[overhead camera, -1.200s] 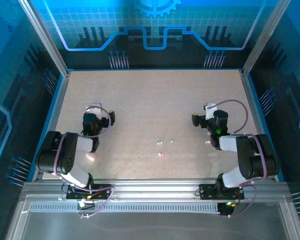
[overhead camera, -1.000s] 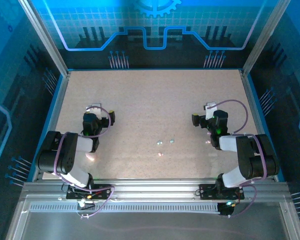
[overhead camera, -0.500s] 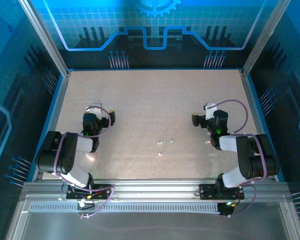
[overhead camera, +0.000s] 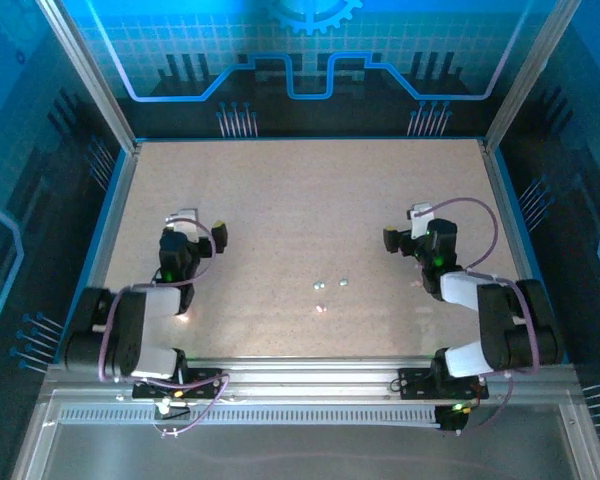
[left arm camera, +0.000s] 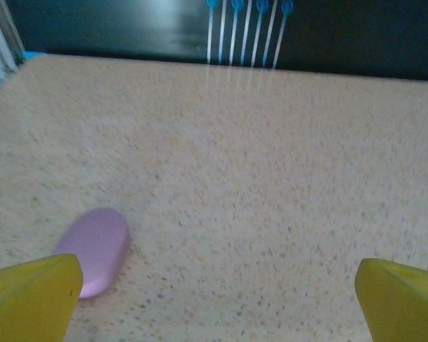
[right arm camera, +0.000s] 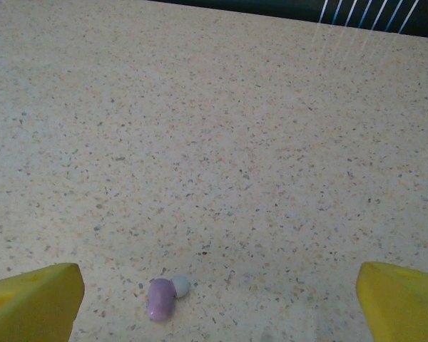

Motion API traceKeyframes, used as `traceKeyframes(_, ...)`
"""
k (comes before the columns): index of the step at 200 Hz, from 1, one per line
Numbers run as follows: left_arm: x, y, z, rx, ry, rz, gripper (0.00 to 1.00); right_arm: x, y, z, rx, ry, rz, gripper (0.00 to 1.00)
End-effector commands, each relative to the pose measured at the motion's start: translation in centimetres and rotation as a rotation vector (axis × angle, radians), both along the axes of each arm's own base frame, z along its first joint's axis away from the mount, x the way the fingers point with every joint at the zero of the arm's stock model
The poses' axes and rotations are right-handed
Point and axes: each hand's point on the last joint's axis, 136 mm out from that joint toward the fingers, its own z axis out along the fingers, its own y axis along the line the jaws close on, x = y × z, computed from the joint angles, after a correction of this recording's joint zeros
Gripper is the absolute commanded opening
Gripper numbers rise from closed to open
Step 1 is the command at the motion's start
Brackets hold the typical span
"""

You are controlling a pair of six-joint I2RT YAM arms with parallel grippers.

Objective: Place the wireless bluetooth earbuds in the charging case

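the speckled tabletop [overhead camera: 300,190] carries everything. the left end effector [overhead camera: 202,226] and the right end effector [overhead camera: 405,230] both have their fingers spread wide and grip nothing. a lilac, pebble-shaped charging case [left arm camera: 94,251] lies flat just beside the left end effector. the wireless bluetooth earbuds [overhead camera: 321,285], tiny pale bits, lie loose between the arms, close by the right end effector. they look light, smooth and quick to roll, so pinch each gently across its body.
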Motion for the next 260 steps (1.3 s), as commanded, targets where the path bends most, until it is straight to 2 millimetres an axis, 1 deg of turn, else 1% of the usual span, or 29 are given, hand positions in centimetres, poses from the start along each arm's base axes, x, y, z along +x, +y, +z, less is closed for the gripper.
traceKeyframes(1, -0.9, 1.8, 2.5, -0.089, 0.072, 0.124, 0.99, -0.4, 0.9, 3.1, 0.077, 0.094, 0.006, 0.99)
traceKeyframes(16, -1.5, 2.3, 3.3, -0.148, 0.155, 0.173, 0.99, -1.3, 2.1, 4.1, 0.166, 0.156, 0.034, 0.99)
traceKeyframes(26, -2.0, 2.4, 3.0, -0.180, 0.218, 0.187, 0.98, -1.8, 3.3, 5.0, 0.230, 0.180, 0.079, 0.99)
traceKeyframes(29, -1.9, 2.4, 3.2, -0.191, 0.224, 0.186, 0.97, -2.0, 3.7, 5.2, 0.248, 0.188, 0.095, 0.99)
traceKeyframes(45, -2.4, 2.6, 2.0, -0.245, 0.342, 0.211, 0.94, -2.6, 4.8, 6.4, 0.329, 0.225, 0.116, 0.99)
traceKeyframes(47, -2.5, 2.7, 1.6, -0.252, 0.364, 0.216, 0.93, -2.6, 4.9, 6.5, 0.337, 0.231, 0.114, 0.99)
traceKeyframes(58, -2.4, 3.1, 0.7, -0.300, 0.439, 0.244, 0.88, -2.9, 5.5, 6.9, 0.364, 0.261, 0.135, 0.98)
traceKeyframes(62, -2.4, 3.4, 0.1, -0.316, 0.475, 0.259, 0.87, -3.0, 5.6, 7.0, 0.368, 0.270, 0.142, 0.98)
traceKeyframes(70, -2.1, 3.8, -0.5, -0.344, 0.525, 0.287, 0.83, -3.2, 5.9, 7.3, 0.372, 0.284, 0.151, 0.98)
traceKeyframes(81, -1.5, 4.1, -1.7, -0.364, 0.601, 0.298, 0.82, -3.3, 6.2, 7.6, 0.382, 0.301, 0.154, 0.97)
traceKeyframes(86, -1.2, 4.2, -1.8, -0.365, 0.621, 0.304, 0.81, -3.4, 6.2, 7.8, 0.389, 0.309, 0.154, 0.97)
traceKeyframes(90, -0.9, 4.4, -2.3, -0.360, 0.648, 0.312, 0.80, -3.5, 6.4, 7.9, 0.393, 0.314, 0.160, 0.97)
traceKeyframes(109, 0.6, 5.2, -3.6, -0.313, 0.741, 0.323, 0.79, -3.8, 7.0, 8.5, 0.411, 0.332, 0.174, 0.97)
traceKeyframes(120, 1.5, 5.8, -4.0, -0.284, 0.770, 0.326, 0.82, -4.1, 7.3, 8.6, 0.414, 0.339, 0.188, 0.97)
traceKeyframes(136, 2.6, 6.6, -4.7, -0.253, 0.816, 0.312, 0.84, -4.5, 7.4, 8.6, 0.406, 0.345, 0.186, 0.97)
traceKeyframes(141, 2.8, 6.6, -5.2, -0.245, 0.840, 0.296, 0.84, -4.6, 7.3, 8.5, 0.403, 0.350, 0.186, 0.97)
traceKeyframes(152, 3.8, 6.5, -5.4, -0.226, 0.872, 0.248, 0.84, -5.0, 7.3, 8.4, 0.393, 0.359, 0.188, 0.98)
traceKeyframes(163, 4.0, 6.9, -5.9, -0.187, 0.919, 0.241, 0.81, -5.2, 7.2, 8.4, 0.382, 0.361, 0.181, 0.98)
traceKeyframes(165, 4.0, 7.0, -6.1, -0.180, 0.929, 0.240, 0.81, -4.9, 7.1, 9.3, 0.381, 0.339, 0.184, 0.98)
traceKeyframes(167, 4.0, 7.1, -6.3, -0.173, 0.935, 0.240, 0.81, -4.8, 7.1, 9.5, 0.379, 0.335, 0.185, 0.98)
traceKeyframes(187, 4.5, 7.1, -7.4, -0.125, 0.982, 0.187, 0.81, -4.9, 6.9, 9.8, 0.368, 0.336, 0.175, 0.98)
traceKeyframes(192, 4.6, 7.2, -7.6, -0.113, 0.994, 0.179, 0.78, -5.0, 6.9, 9.9, 0.367, 0.335, 0.177, 0.98)
traceKeyframes(196, 4.6, 7.3, -7.8, -0.102, 1.005, 0.173, 0.77, -5.0, 6.9, 9.9, 0.366, 0.339, 0.176, 0.98)
traceKeyframes(205, 4.6, 7.5, -8.2, -0.087, 1.019, 0.166, 0.76, -5.1, 6.9, 9.9, 0.366, 0.342, 0.176, 0.99)
traceKeyframes(219, 4.9, 7.0, -8.7, -0.084, 1.032, 0.122, 0.74, -5.1, 6.9, 9.7, 0.366, 0.346, 0.171, 0.99)
traceKeyframes(248, 5.2, 7.1, -9.1, -0.070, 1.045, 0.109, 0.74, -5.2, 6.7, 9.0, 0.367, 0.370, 0.152, 0.99)
traceKeyframes(260, 5.3, 7.1, -9.2, -0.064, 1.053, 0.101, 0.71, -5.3, 6.7, 8.7, 0.367, 0.382, 0.150, 0.99)
